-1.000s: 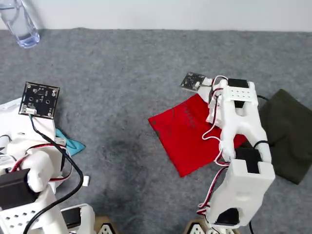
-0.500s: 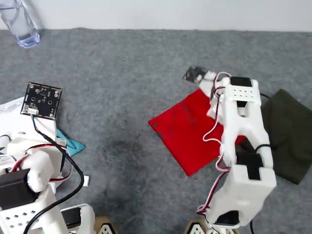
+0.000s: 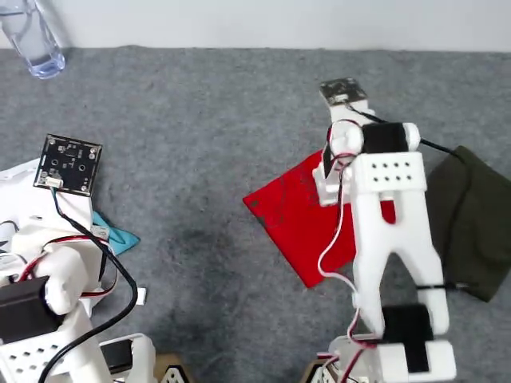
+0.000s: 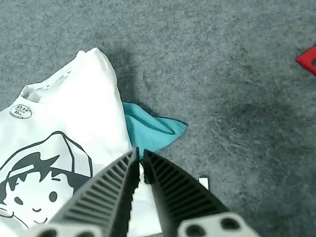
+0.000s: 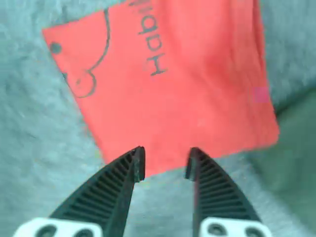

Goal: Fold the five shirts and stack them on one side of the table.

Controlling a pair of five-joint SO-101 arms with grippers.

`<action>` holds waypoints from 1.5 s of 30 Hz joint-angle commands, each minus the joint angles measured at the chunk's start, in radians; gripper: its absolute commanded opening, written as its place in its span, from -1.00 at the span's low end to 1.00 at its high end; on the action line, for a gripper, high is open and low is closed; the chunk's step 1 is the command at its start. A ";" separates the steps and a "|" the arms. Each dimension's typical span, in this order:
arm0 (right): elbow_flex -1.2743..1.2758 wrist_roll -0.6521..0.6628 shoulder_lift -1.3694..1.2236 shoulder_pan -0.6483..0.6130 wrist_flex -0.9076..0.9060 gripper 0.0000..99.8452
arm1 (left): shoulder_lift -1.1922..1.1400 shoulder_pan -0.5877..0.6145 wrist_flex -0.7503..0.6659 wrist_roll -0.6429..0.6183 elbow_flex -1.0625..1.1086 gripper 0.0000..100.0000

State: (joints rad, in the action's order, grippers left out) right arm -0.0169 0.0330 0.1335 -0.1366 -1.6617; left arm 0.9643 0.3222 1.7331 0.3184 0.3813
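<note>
Two fingers [image 5: 121, 183] higher over red shirt [image 5: 168, 89]

Red shirt [image 3: 291, 217], white cartoon-print shirt [image 4: 64, 113], teal cloth [image 4: 148, 131], dark-green shirt [image 3: 471, 215]

Bright, even, diffuse light over the grey bench [image 3: 200, 136]. Shadows are soft-edged, with a faint dark patch on the bench just left of the red shirt [image 3: 295, 215]. Across the bench from the red shirt, the white shirt [image 4: 59, 128] throws a narrower, darker shadow along its fold. Small glints on the bottle [image 3: 32, 40].
</note>
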 commanded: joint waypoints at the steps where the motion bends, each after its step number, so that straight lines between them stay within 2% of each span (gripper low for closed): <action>1: 0.049 -0.189 0.139 -0.027 -0.019 -0.83 | 0.008 0.005 0.018 0.006 -0.008 -0.97; 5: 0.296 -0.393 0.331 -0.054 0.088 -0.83 | 0.008 0.005 0.018 0.006 -0.008 -0.97; 11: 0.713 -0.529 0.545 -0.039 0.507 -0.80 | 0.008 0.005 0.020 0.006 -0.007 -0.97; 14: 0.859 -0.586 0.567 -0.045 0.674 -0.53 | 0.008 0.005 0.020 0.006 -0.007 -0.97; 16: 0.898 -0.631 0.553 -0.045 0.719 -0.31 | 0.008 0.005 0.020 0.006 -0.007 -0.97; 18: 0.904 -0.654 0.519 -0.042 0.723 -0.21 | 0.008 0.005 0.020 0.006 -0.007 -0.97; 25: 0.835 -0.783 0.318 -0.038 0.728 -0.26 | 0.008 0.005 0.021 0.006 -0.005 -0.97; 32: 0.680 -0.839 0.128 -0.002 0.739 -0.24 | 0.008 0.006 0.021 0.006 -0.005 -0.97; 37: 0.598 -0.847 0.042 -0.010 0.739 -0.05 | 0.008 0.006 0.021 0.008 -0.007 -0.97; 45: 0.585 -0.847 -0.137 0.004 0.862 -0.04 | 0.008 0.006 0.021 0.008 -0.005 -0.97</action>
State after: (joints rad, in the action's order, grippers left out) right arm 0.6183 -0.8048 0.0399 -0.1504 -0.8562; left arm 0.9643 0.3222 1.7331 0.3184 0.3813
